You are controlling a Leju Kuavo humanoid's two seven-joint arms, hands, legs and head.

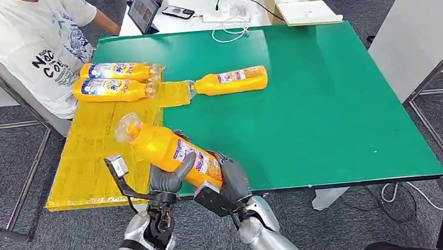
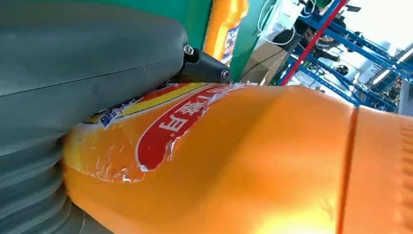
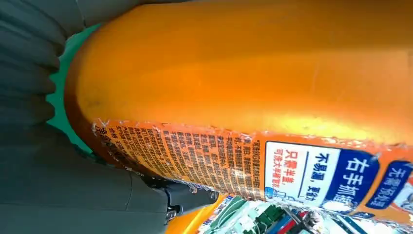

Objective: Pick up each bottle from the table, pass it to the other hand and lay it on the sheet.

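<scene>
Head view shows your right hand (image 1: 231, 178) and left hand (image 1: 169, 177) both grasping the orange plastic bottle (image 1: 170, 149): handover; release right, then lay it on the yellow sheet (image 1: 89, 161) at ten o'clock.

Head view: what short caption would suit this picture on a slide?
Both hands, left hand and right hand, hold an orange bottle near the table's front edge, mid-handover.
</scene>
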